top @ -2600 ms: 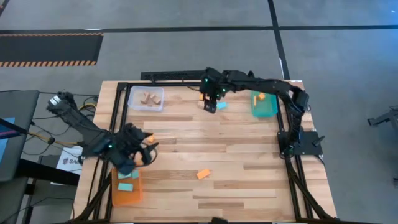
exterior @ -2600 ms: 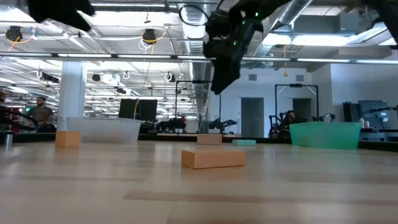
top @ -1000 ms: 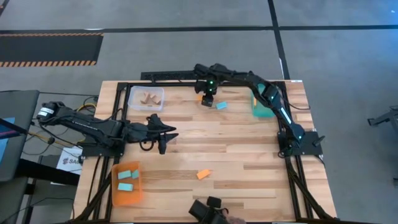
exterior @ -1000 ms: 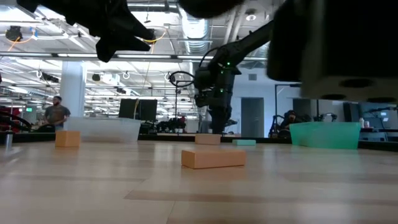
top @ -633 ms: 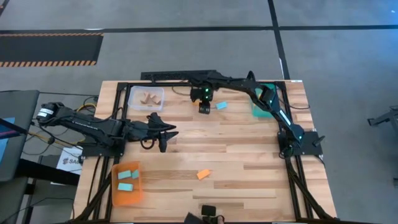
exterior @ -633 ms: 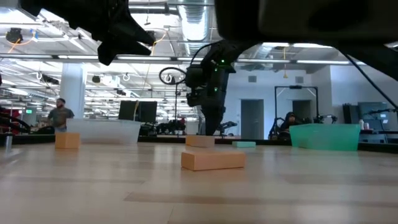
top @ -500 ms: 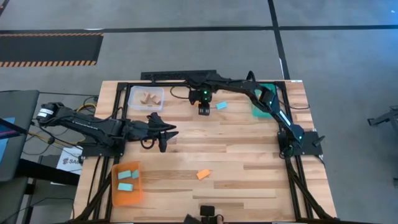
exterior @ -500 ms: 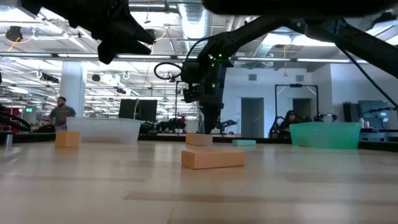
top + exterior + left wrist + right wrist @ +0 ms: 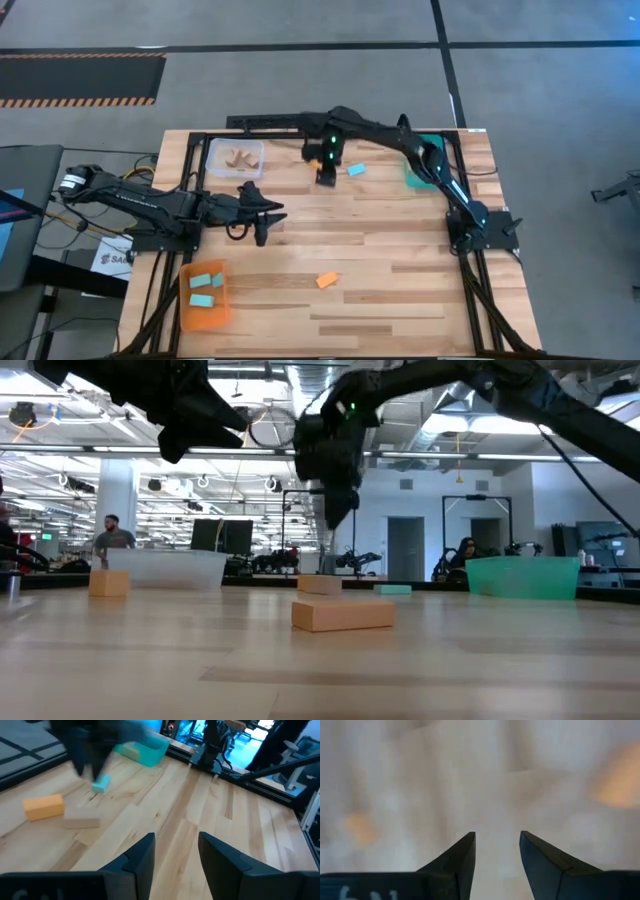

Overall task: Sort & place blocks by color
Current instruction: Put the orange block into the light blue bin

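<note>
Your slatted wooden table (image 9: pixel 400 250) carries three trays: an orange tray (image 9: pixel 203 299) holding three light blue blocks (image 9: pixel 203 290), a clear tray (image 9: pixel 236 157) holding tan blocks (image 9: pixel 239 156), and a teal tray (image 9: pixel 425 170). One orange block (image 9: pixel 326 280) lies loose mid-table. Your left gripper (image 9: pixel 262 222) and right gripper (image 9: pixel 326 177) both stand apart, empty.

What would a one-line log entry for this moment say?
right gripper: open, empty, over far blocks | left gripper: open, empty, waiting mid-table | orange tray: three blue blocks | clear tray: tan blocks
</note>
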{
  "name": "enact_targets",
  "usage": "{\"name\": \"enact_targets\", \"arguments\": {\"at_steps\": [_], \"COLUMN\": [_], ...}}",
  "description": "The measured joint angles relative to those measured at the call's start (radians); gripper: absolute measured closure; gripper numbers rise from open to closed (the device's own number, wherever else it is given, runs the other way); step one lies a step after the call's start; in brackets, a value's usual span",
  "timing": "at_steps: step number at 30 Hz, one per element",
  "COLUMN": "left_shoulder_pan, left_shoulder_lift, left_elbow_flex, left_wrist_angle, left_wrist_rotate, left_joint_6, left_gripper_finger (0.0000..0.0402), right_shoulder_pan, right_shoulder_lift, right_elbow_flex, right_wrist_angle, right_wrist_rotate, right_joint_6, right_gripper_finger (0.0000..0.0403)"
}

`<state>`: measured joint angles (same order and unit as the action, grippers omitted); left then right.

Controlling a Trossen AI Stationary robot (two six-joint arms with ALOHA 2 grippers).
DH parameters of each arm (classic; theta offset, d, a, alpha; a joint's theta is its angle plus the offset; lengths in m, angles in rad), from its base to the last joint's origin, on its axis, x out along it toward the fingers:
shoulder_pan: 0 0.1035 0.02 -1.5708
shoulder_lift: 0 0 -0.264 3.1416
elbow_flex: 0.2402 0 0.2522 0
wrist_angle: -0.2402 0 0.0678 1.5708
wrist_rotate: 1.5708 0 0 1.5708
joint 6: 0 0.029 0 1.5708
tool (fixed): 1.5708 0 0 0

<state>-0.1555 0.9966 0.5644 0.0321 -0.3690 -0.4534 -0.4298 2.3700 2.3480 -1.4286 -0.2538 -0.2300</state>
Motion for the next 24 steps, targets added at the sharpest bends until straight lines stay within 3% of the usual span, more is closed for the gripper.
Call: {"name": "enact_targets", "arguments": {"at_steps": [3, 5, 9, 17, 20, 24], "left_shoulder_pan": [0.000, 0.000, -0.001, 0.000, 0.000, 0.000], "left_shoulder_lift": [-0.009, -0.031, -0.103, -0.207, -0.211, -0.211], "left_elbow_flex": [0.000, 0.000, 0.000, 0.000, 0.000, 0.000], "left_wrist_angle": [-0.022, -0.059, -0.177, -0.260, -0.263, -0.269], "left_wrist_rotate": [0.018, 0.024, 0.020, -0.014, 0.014, 0.065], "left_joint_6": [0.019, 0.027, 0.025, 0.095, 0.109, 0.109], "left_gripper_finger": [0.0265, 0.0265, 0.0265, 0.0265, 0.0265, 0.0265], "right_shoulder_pan": [0.080, 0.152, 0.308, 0.567, 0.607, 0.644], "right_shoulder_lift": [-0.053, -0.096, -0.252, -0.544, -0.574, -0.539], "right_elbow_flex": [-0.063, -0.137, -0.373, -0.915, -1.011, -1.049], "right_wrist_angle": [-0.036, -0.006, 0.247, 0.921, 1.063, 1.097], "right_wrist_rotate": [-0.127, -0.145, -0.145, 0.039, 0.058, 0.063], "right_joint_6": [0.003, 0.006, 0.092, 0.284, 0.307, 0.219], "right_gripper_finger": [0.0227, 0.0227, 0.0227, 0.0227, 0.0227, 0.0225]}}
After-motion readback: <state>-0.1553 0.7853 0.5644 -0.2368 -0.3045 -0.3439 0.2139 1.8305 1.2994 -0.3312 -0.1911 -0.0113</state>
